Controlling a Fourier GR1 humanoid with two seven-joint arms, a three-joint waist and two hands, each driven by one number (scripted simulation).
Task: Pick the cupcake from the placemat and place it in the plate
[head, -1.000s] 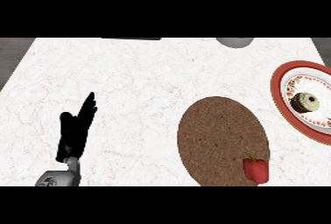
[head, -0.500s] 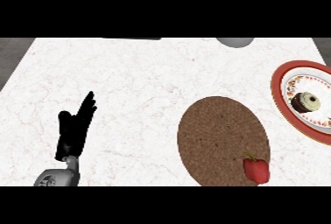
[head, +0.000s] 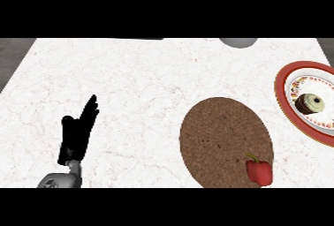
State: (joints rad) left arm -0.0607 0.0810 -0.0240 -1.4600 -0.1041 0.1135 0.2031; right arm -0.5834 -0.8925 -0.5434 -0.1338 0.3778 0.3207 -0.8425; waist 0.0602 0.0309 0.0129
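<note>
The cupcake, dark with a pale top, sits in the red-rimmed plate at the right edge of the head view. The brown round placemat lies left of the plate. A red bell pepper rests on the placemat's lower right part. My left hand stays at the lower left, fingers straight and pointing up, holding nothing, far from the placemat. My right hand does not show.
A grey round object is partly visible at the counter's far edge. The white marble counter stretches between my left hand and the placemat. A dark floor strip borders the counter's left side.
</note>
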